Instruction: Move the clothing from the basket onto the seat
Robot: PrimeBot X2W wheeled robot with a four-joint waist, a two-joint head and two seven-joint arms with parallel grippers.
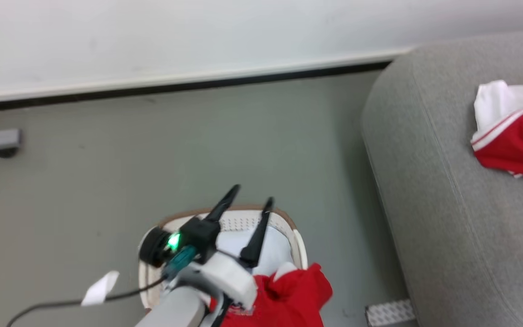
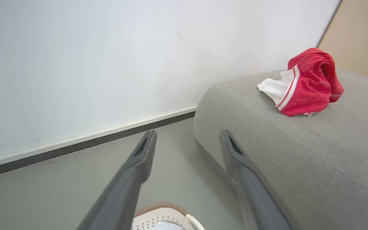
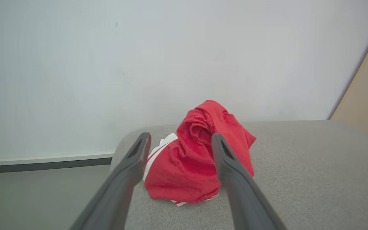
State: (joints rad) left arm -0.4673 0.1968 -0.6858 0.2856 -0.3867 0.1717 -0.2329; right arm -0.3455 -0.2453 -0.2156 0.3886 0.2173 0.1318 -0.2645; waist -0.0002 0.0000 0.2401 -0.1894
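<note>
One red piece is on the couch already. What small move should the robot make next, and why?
Probably lower the open left gripper onto the red garment in the basket and close on it. That gripper hangs empty above the basket, while the other red garment lies on the sofa with the right gripper open, holding nothing.

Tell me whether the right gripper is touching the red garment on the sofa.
Apart. The left wrist view shows the red garment lying alone on the sofa, no finger against it; the right gripper, jaws open, only frames it.
</note>
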